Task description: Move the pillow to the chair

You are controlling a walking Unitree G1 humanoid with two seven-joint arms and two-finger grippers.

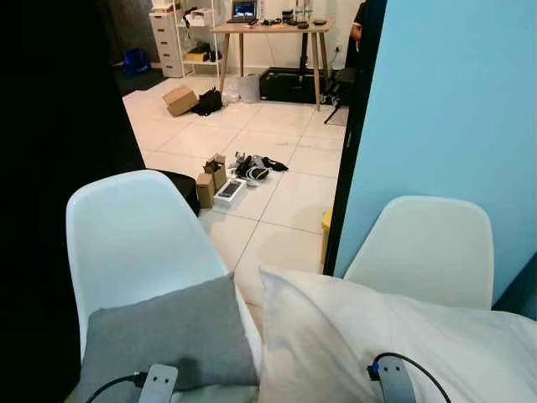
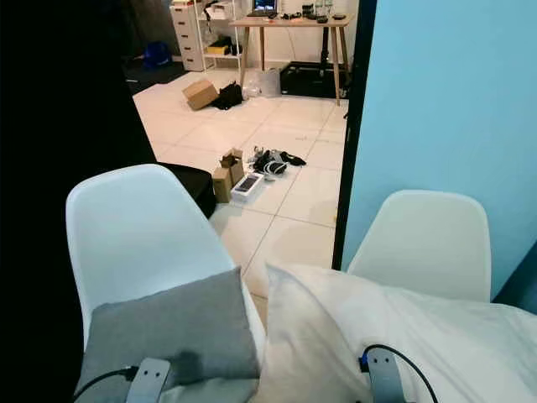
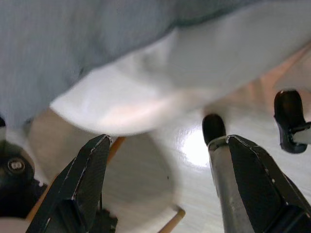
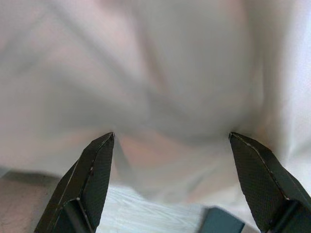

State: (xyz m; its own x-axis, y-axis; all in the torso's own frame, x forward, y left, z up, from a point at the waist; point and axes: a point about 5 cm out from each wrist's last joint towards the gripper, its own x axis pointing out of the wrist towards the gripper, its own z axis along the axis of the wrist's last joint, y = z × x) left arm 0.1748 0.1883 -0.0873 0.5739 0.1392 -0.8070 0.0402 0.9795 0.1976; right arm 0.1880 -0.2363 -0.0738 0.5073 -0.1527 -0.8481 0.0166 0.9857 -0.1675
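Note:
A large white pillow (image 1: 377, 336) lies in front of me at the lower right, before the right white chair (image 1: 424, 248). A smaller grey pillow (image 1: 168, 336) rests on the seat of the left white chair (image 1: 134, 227). My right gripper (image 4: 171, 135) is open, its fingers spread wide against the white pillow (image 4: 160, 73), with nothing pinched between them. My left gripper (image 3: 166, 138) is also open, just in front of the front edge of the left chair's seat (image 3: 126, 102), where the grey pillow (image 3: 73, 39) lies on top. Both wrists show at the bottom of the eye views.
A blue wall panel (image 1: 453, 109) stands close on the right, a dark surface (image 1: 50, 168) on the left. On the tiled floor beyond lie small boxes and cables (image 1: 235, 176) and a cardboard box (image 1: 179, 99). A wooden table (image 1: 273, 29) stands at the back.

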